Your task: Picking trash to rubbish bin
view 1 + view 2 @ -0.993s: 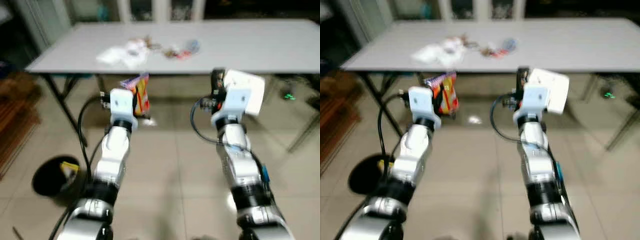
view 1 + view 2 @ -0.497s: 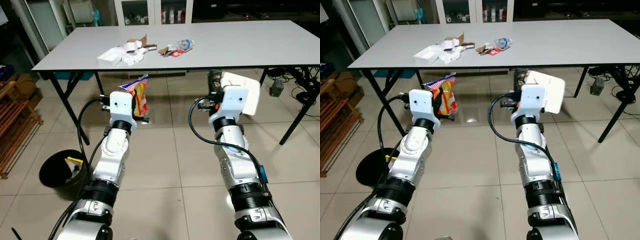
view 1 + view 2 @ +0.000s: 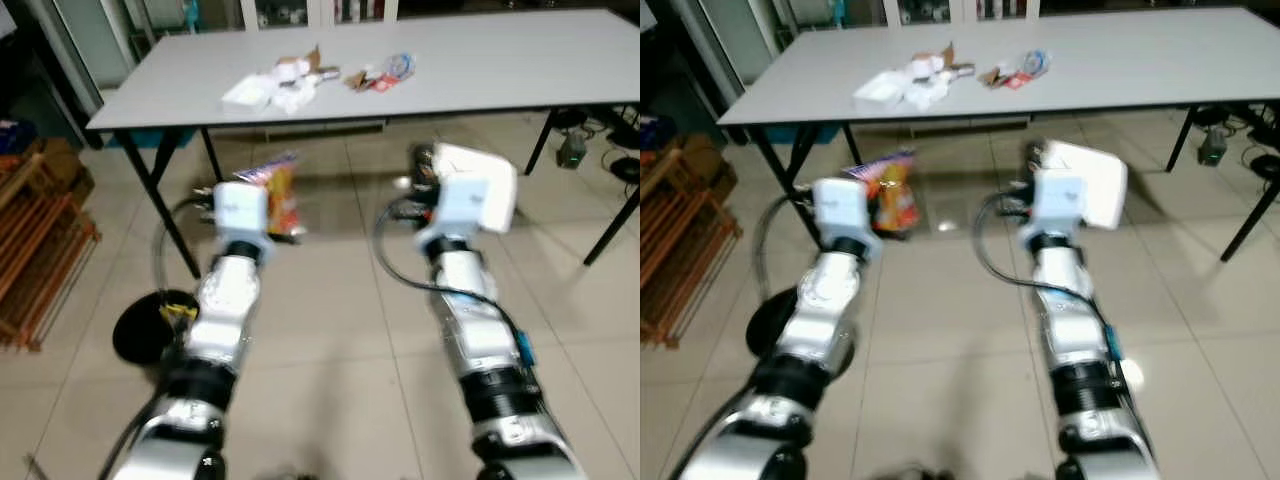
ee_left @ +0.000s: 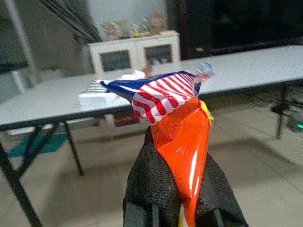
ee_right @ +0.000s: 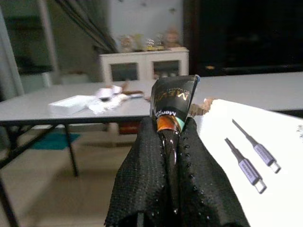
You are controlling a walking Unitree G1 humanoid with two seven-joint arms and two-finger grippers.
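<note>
You're mid-carry: left gripper (image 4: 182,208) clamped on snack wrapper (image 4: 177,123), right gripper (image 5: 173,189) pinching dark tube (image 5: 171,106) (plus white box (image 3: 487,180)); next, turn to bin (image 3: 150,325), lower-left.

I see two pincers, left (image 4: 177,208) and right (image 5: 173,208), one tabletop (image 3: 520,70), one bin (image 3: 150,325), and one wrapper (image 4: 177,123), one tube (image 5: 173,106), one box (image 5: 255,165).

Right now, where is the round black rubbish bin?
The round black rubbish bin sits on the tiled floor at the robot's left in the left eye view, beside the left arm and near the grey table's black leg.
</note>
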